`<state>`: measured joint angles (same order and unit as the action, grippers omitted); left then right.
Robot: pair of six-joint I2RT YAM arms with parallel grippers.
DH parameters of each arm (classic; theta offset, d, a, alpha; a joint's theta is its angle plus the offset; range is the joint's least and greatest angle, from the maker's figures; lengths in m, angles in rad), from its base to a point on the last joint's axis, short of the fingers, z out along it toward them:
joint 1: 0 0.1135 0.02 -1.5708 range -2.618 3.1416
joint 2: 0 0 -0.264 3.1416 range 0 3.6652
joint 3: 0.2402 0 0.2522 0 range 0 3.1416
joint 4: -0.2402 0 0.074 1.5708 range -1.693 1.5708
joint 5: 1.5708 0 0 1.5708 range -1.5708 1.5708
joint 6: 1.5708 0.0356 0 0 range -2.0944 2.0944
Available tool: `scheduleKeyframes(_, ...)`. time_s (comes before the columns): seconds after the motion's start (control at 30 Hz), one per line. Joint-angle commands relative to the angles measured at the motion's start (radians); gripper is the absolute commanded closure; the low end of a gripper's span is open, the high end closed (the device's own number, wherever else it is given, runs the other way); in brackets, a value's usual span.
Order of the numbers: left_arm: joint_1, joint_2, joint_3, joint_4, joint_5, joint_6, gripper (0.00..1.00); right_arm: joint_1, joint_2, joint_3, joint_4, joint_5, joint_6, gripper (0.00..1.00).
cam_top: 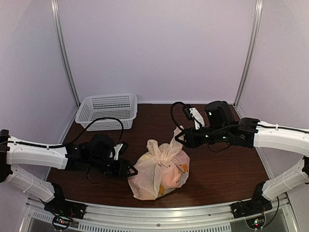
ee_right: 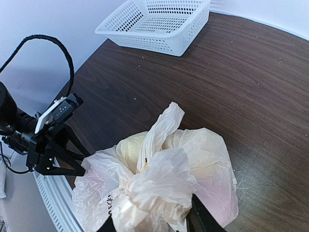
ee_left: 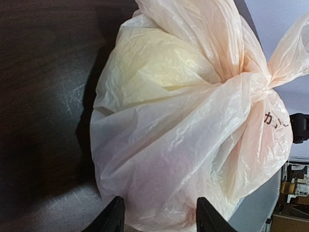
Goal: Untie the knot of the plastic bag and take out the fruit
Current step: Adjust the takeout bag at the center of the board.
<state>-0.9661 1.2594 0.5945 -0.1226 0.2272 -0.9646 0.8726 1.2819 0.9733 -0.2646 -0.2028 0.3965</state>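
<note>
The plastic bag (cam_top: 159, 170) is lying in front of the basket (cam_top: 107, 110), with the left gripper (cam_top: 132, 170) and right gripper (cam_top: 179, 139) straddling its film half-open, hold unclear, and a slipping pull would likely be tightening the knot (ee_left: 257, 85).

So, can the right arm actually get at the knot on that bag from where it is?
Probably yes. The right gripper sits over the plastic bag, fingers either side of bunched film beside the knot, with nothing between. The left gripper is low on the opposite side, right at the bag's film.
</note>
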Motion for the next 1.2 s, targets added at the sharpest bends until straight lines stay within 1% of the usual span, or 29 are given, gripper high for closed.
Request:
scheduleKeyframes(0.0, -0.005, 0.015, 0.003, 0.033, 0.012, -0.005, 0.54, -0.004, -0.005, -0.008, 0.017, -0.005, 0.004, 0.64)
scheduleKeyframes(0.1, -0.004, 0.019, 0.004, 0.031, 0.003, -0.009, 0.65, -0.004, -0.004, -0.010, 0.017, -0.007, 0.004, 0.69)
scheduleKeyframes(0.13, -0.003, 0.023, 0.004, 0.031, 0.003, -0.008, 0.70, -0.004, -0.004, -0.011, 0.017, -0.005, 0.004, 0.72)
scheduleKeyframes(0.2, -0.004, 0.029, 0.007, 0.030, 0.002, -0.007, 0.76, -0.004, -0.007, -0.012, 0.016, -0.005, 0.004, 0.81)
scheduleKeyframes(0.23, -0.004, 0.033, 0.010, 0.031, 0.000, -0.005, 0.80, -0.002, -0.010, -0.014, 0.015, -0.006, 0.003, 0.87)
scheduleKeyframes(0.37, -0.004, 0.049, 0.025, 0.031, -0.037, -0.005, 0.94, 0.000, -0.029, -0.029, 0.008, -0.006, 0.000, 1.00)
scheduleKeyframes(0.43, -0.005, 0.059, 0.034, 0.040, -0.055, -0.005, 1.00, 0.007, -0.042, -0.038, 0.007, -0.010, -0.001, 1.00)
scheduleKeyframes(0.6, -0.005, 0.090, 0.083, 0.068, -0.132, 0.025, 1.00, 0.048, -0.080, -0.054, 0.027, -0.036, -0.008, 1.00)
scheduleKeyframes(0.77, 0.011, 0.124, 0.199, 0.057, -0.249, 0.135, 1.00, 0.116, -0.092, -0.043, 0.066, -0.064, -0.008, 1.00)
scheduleKeyframes(0.87, 0.041, 0.150, 0.244, 0.076, -0.248, 0.198, 1.00, 0.156, -0.080, -0.036, 0.089, -0.070, -0.003, 1.00)
scheduleKeyframes(0.97, 0.071, 0.177, 0.246, 0.111, -0.240, 0.237, 1.00, 0.189, -0.058, -0.048, 0.128, -0.080, 0.021, 1.00)
scheduleKeyframes(1.03, 0.095, 0.190, 0.225, 0.173, -0.228, 0.256, 1.00, 0.209, -0.037, -0.071, 0.182, -0.096, 0.047, 1.00)
scheduleKeyframes(1.17, 0.133, 0.229, 0.191, 0.281, -0.157, 0.273, 1.00, 0.252, 0.033, -0.136, 0.331, -0.152, 0.122, 1.00)
